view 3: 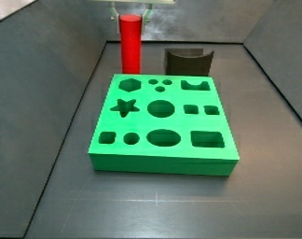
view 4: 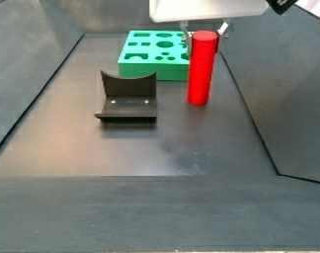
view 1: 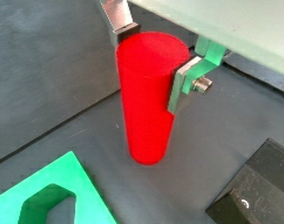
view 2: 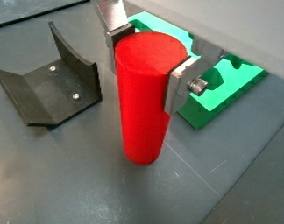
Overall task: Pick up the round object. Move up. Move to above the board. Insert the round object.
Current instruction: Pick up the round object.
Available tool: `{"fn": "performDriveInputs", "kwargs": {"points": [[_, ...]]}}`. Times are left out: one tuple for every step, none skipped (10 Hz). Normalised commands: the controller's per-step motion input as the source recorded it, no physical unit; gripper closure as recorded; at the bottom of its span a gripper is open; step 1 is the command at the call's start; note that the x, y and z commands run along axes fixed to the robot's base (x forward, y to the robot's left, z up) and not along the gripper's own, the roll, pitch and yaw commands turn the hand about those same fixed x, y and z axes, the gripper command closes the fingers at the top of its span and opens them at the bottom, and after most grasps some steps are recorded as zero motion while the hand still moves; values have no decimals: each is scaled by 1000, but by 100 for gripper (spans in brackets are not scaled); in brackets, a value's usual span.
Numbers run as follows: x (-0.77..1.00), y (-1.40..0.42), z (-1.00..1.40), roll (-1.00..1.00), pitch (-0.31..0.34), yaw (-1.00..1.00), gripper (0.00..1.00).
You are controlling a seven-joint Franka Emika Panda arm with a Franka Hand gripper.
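Observation:
The round object is a tall bright red cylinder peg standing upright on the grey floor, also seen in the wrist view and in both side views. My gripper is around its top end, with a silver finger pressed on each side, shut on it. In the side views the gripper holds the top of the peg. The board is a thick green slab with shaped holes, lying beside the peg.
A dark grey block with a curved notch stands on the floor next to the board and near the peg. Grey walls enclose the floor on the sides.

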Motion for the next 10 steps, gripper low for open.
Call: {"fn": "performDriveInputs", "kwargs": {"points": [[0, 0, 0, 0, 0, 0, 100], [0, 0, 0, 0, 0, 0, 100], [0, 0, 0, 0, 0, 0, 100], [0, 0, 0, 0, 0, 0, 100], [0, 0, 0, 0, 0, 0, 100], [0, 0, 0, 0, 0, 0, 100], [0, 0, 0, 0, 0, 0, 100], [0, 0, 0, 0, 0, 0, 100], [0, 0, 0, 0, 0, 0, 100], [0, 0, 0, 0, 0, 0, 100]]}}
